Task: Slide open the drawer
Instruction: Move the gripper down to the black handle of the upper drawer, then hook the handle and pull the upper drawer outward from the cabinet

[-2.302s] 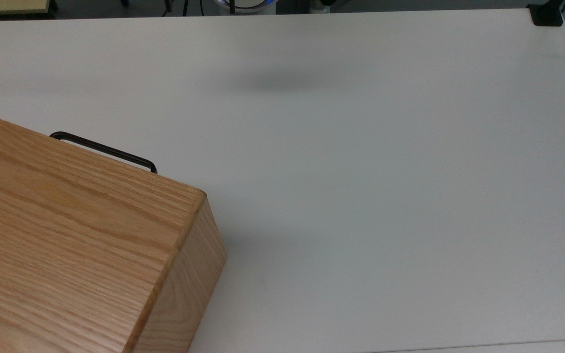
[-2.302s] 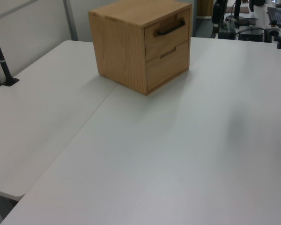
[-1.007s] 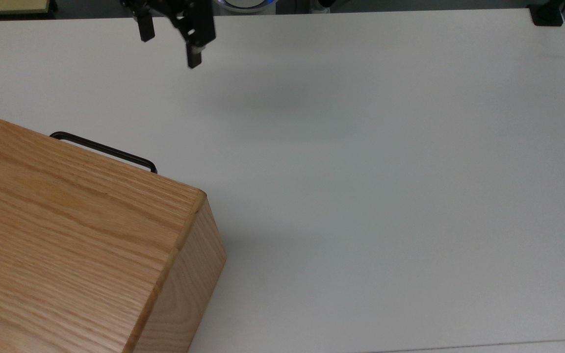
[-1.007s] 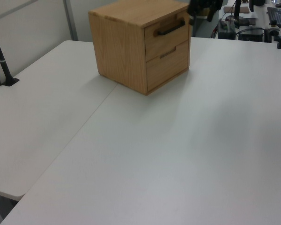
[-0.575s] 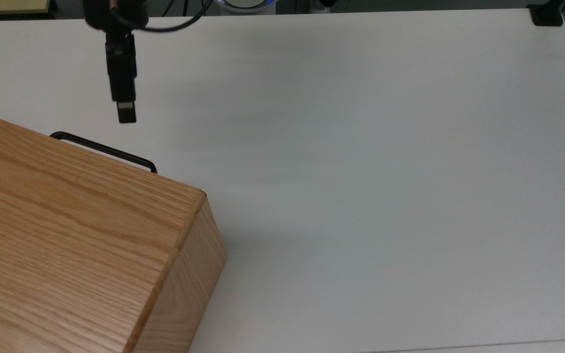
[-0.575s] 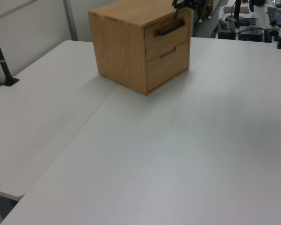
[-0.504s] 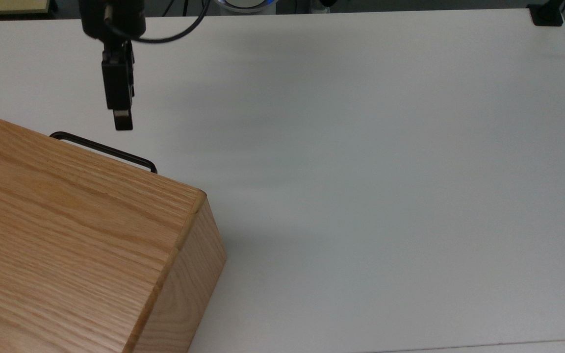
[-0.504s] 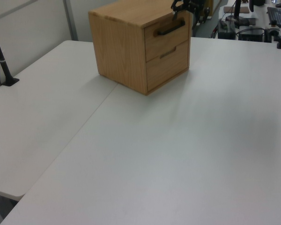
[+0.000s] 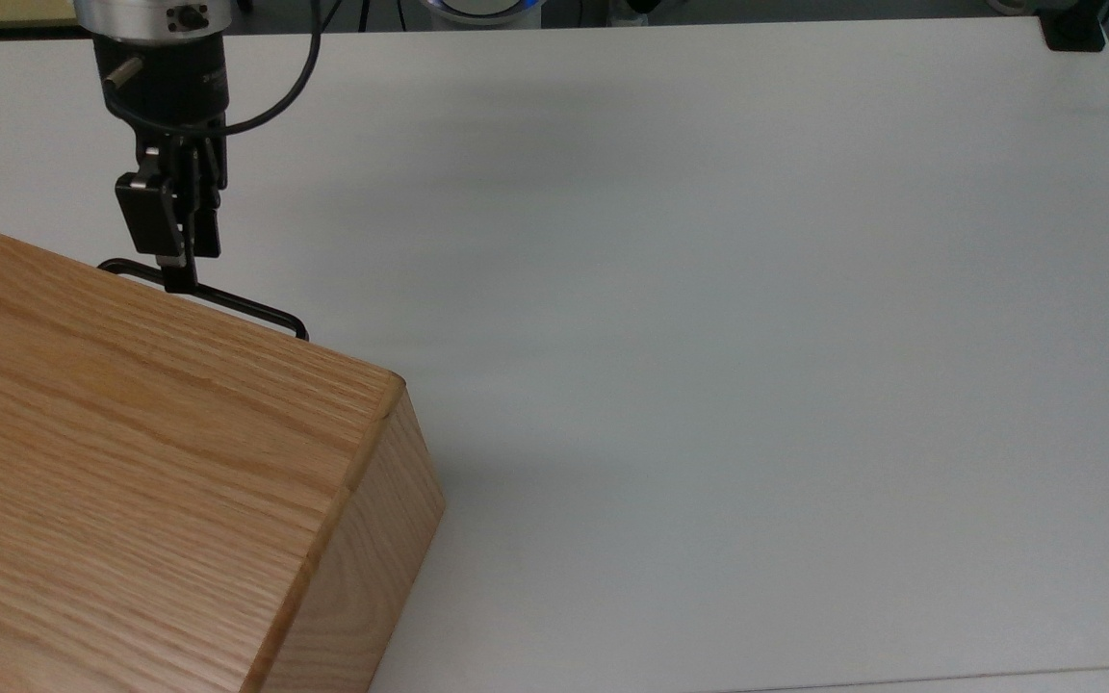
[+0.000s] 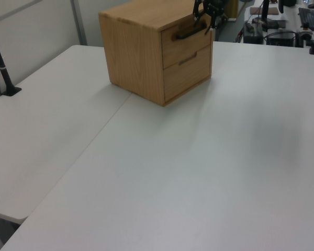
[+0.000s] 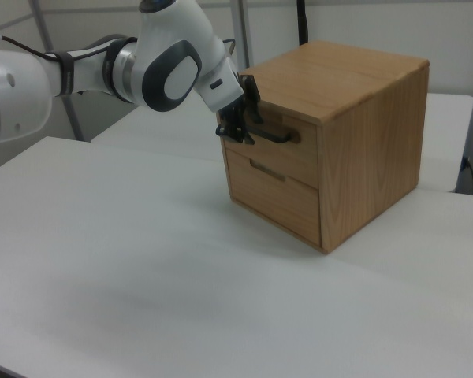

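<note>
1. White tabletop (image 11: 142, 299) takes up the foreground in the right view, bare up to the cabinet.
2. Oak-grain cabinet (image 11: 374, 157) stands on this table. In the right view its front faces the right view's left. In the top view it sits at the top view's lower left corner.
3. Two drawer fronts share that face. The lower drawer (image 11: 272, 197) has a shallow recessed pull and sits pushed in.
4. Above it is the drawer (image 11: 299, 161) of the task. It is closed, with its oak front level with the cabinet's front edge, and no tray or side rail shows.
5. Its black bar handle (image 11: 274, 136) runs across the front and stands a little way off the wood. In the top view it pokes out past the cabinet's upper edge.
6. Near the middle of the bar sits the gripper (image 11: 240, 118). Its jaws stand parted, one finger in front of the bar and one behind. Whether the pads press on the metal I cannot tell.
7. Beyond it, the white and grey arm (image 11: 169, 71) reaches in from the right view's left, with a black cable (image 9: 290, 82) looping off its wrist.
8. Farthest back in the left view, a black post (image 10: 1, 65) is clamped at the table's edge, well apart from the cabinet.
</note>
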`<state>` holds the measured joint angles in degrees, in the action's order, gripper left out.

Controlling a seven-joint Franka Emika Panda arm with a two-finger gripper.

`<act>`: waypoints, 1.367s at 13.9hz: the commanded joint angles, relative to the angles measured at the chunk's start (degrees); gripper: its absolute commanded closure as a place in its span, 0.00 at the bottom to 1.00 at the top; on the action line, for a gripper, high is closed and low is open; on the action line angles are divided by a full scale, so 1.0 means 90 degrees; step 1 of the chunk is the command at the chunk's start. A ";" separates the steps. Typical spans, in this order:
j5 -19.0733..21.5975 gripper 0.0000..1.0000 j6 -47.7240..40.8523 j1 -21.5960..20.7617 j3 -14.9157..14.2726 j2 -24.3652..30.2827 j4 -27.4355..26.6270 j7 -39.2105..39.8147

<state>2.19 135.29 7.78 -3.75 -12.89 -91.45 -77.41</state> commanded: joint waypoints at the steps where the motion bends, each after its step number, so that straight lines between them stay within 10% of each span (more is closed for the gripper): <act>1: 0.0148 0.52 0.0202 0.0034 0.0046 -0.0207 0.0074 -0.0110; 5: 0.0167 0.98 0.0231 0.0053 0.0055 -0.0237 0.0074 -0.0061; 19: 0.0079 1.00 -0.1672 -0.0248 0.0202 0.2426 -0.2522 0.1462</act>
<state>2.77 122.49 7.78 -2.55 2.41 -107.13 -71.27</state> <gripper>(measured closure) 0.815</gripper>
